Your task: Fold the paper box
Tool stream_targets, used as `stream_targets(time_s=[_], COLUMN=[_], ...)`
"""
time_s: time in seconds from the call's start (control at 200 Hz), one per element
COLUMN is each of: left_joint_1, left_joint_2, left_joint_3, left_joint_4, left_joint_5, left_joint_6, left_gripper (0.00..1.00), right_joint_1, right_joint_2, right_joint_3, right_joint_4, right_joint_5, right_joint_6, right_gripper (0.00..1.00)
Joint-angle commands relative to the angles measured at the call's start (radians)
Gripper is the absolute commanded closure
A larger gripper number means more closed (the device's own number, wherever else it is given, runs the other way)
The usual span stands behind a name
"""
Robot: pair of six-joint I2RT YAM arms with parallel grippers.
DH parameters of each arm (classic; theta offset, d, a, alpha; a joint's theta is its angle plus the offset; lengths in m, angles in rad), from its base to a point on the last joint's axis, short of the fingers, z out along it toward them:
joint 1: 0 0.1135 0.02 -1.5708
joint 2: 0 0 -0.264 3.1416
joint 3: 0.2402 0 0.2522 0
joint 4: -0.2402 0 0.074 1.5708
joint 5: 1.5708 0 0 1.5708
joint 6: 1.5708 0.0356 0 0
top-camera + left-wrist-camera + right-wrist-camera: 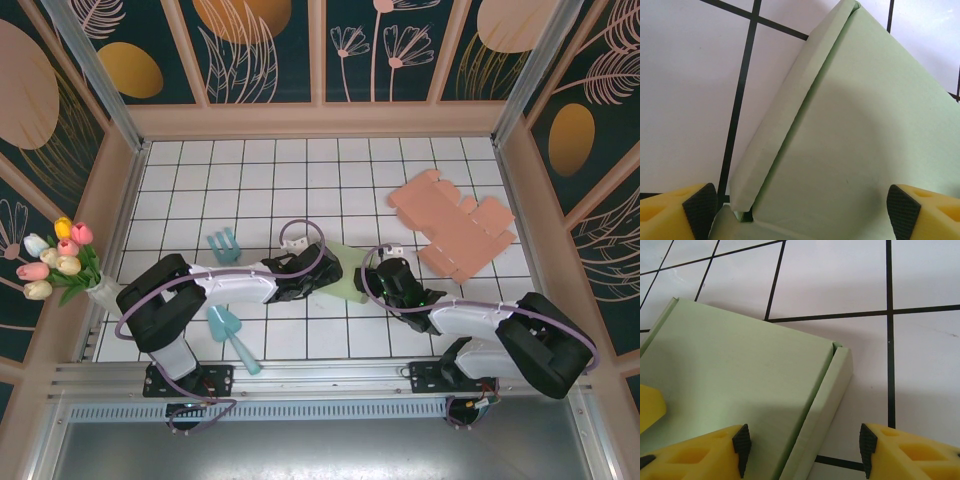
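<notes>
I read the green paper box [348, 275] as lying on the tabletop [250, 180] at the near centre, directly between the two arms. Status of the fold: in the left wrist view a long side flap [785, 115] stands doubled over along one edge of the main panel, with a small open notch at its near corner. In the right wrist view a second folded wall [832, 390] runs along another edge, and a slit separates it from the panel at the far corner. I therefore judge these side walls as formed and the work as partly complete. Whether the other walls and any lid or tuck tabs are done I cannot tell, since the arms cover the rest of the box from above. Left end effector [801, 207]: released, jaws wide, one pad [701, 207] beside the box corner and the other over the panel, gripping nothing. Right end effector [805, 447]: jaws apart, straddling the folded wall without clamping it, as far as I can see. A flat pink box blank [455, 225] lies well apart at the far right, unfolded. Remaining, in my judgement: press the walls square, lock the corners, then close the box.
</notes>
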Motion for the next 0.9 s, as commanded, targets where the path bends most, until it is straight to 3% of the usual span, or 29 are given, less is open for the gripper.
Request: stream_targets(time_s=[0.0, 0.125, 0.42, 0.896], left_joint_1=[0.005, 0.015, 0.021, 0.038], left_joint_2=[-0.010, -0.028, -0.093, 0.043], left_joint_3=[-0.005, 0.010, 0.048, 0.164], left_joint_4=[-0.001, -0.045, -0.168, -0.213], left_joint_5=[-0.030, -0.055, -0.096, -0.052], left_joint_6=[-0.025, -0.037, -0.135, -0.144], left_gripper=[0.08, 0.01, 0.01, 0.01], right_joint_1=[-0.006, -0.006, -0.006, -0.007], right_joint_2=[0.016, 0.019, 0.035, 0.039], right_joint_3=[-0.014, -0.016, -0.011, -0.011], right_joint_4=[-0.010, -0.012, -0.008, -0.007], right_joint_5=[0.001, 0.006, 0.008, 0.004], right_joint_6=[-0.020, -0.021, -0.023, -0.026], right_gripper=[0.38, 0.38, 0.38, 0.38])
